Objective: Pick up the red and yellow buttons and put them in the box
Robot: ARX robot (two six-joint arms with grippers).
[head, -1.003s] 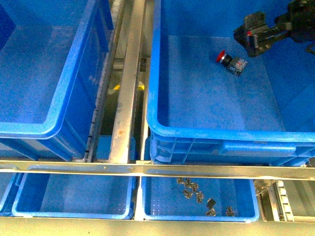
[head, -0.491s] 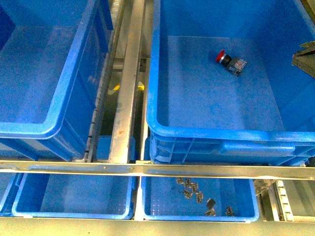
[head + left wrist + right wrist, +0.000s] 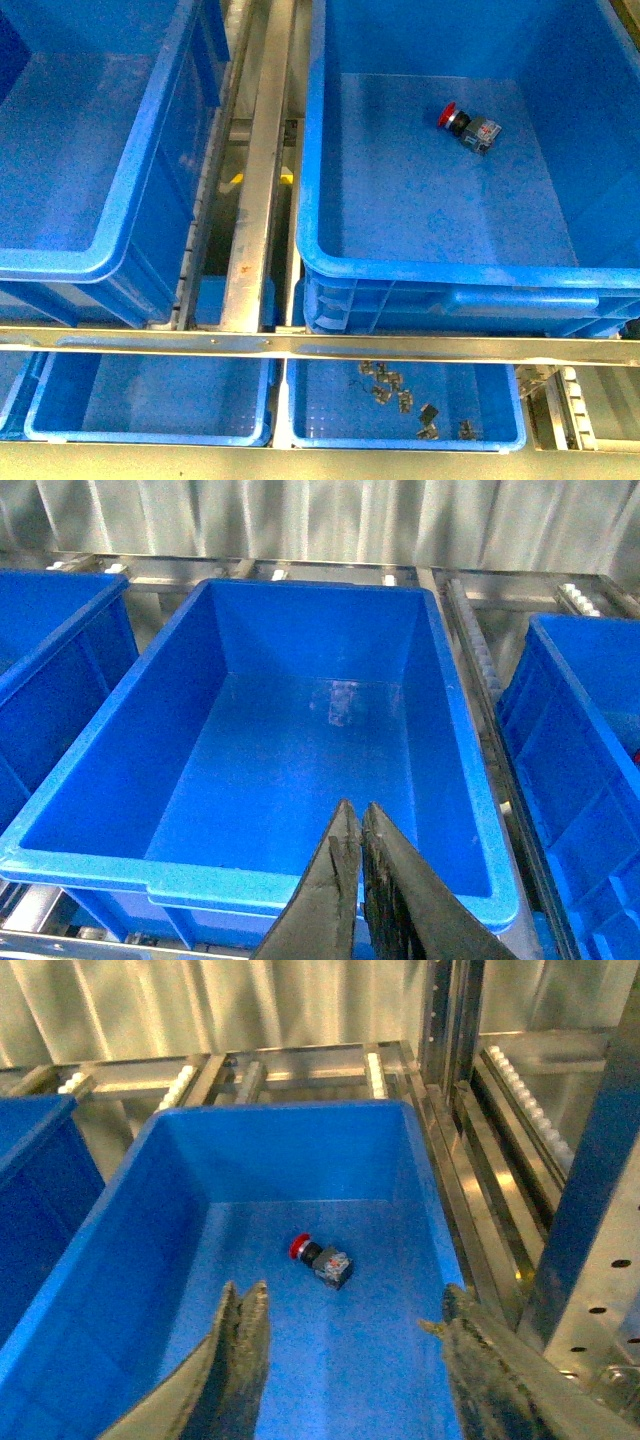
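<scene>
- Your right gripper (image 3: 347, 1293) stands spread wide with nothing between its fingers, hanging above the box (image 3: 280, 1108).
- Your left gripper (image 3: 358, 808) is clenched tip to tip on nothing, above the left bin (image 3: 250, 890), which looks bare inside.
- Neither arm shows in the front view.
- The red button (image 3: 320, 1258) lies on its side on the floor of the box, toward the far wall. It is well apart from every wall, and its cap points away from the silver-and-black body.
- By my reading that button is already where the task wants it, so treat it as placed and do not pick it again.
- No yellow button shows in any view. You need to look elsewhere for the next one.
- Expect such a switch to be light, rigid and hard-shelled. It won't crush, but the domed cap is smooth and may squirt out of the fingers.
- Take it across the blocky body, where the flat sides give the pads something square to bear on. Avoid the round cap.
- Lying loose on smooth plastic, it may slide or roll on its cap if one finger arrives first, so close evenly.
- Nearest you, a shallow tray (image 3: 300, 440) holds small metal parts (image 3: 400, 395). They are not buttons, so leave them.
</scene>
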